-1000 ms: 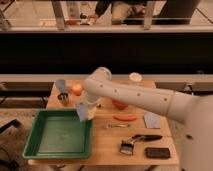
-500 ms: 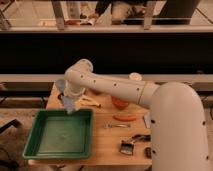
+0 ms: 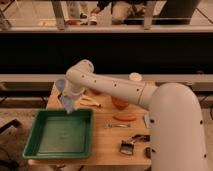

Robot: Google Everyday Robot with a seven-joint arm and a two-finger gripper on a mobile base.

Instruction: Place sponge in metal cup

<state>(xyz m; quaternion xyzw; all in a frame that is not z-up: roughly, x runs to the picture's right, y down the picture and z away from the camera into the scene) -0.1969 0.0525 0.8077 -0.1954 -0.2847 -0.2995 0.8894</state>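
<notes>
The gripper (image 3: 67, 102) has its fingers closed narrowly on the sponge (image 3: 67, 106), just over the 12 o'clock rim of the green tray (image 3: 50, 112). A pale blue cup (image 3: 60, 85) stands at its 11 o'clock. The wooden table (image 3: 107, 143) sits before a dark wall (image 3: 125, 52).

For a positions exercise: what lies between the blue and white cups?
In the camera view, the robot's arm; its gripper, holding the sponge, hangs by the green tray's back rim.
</notes>
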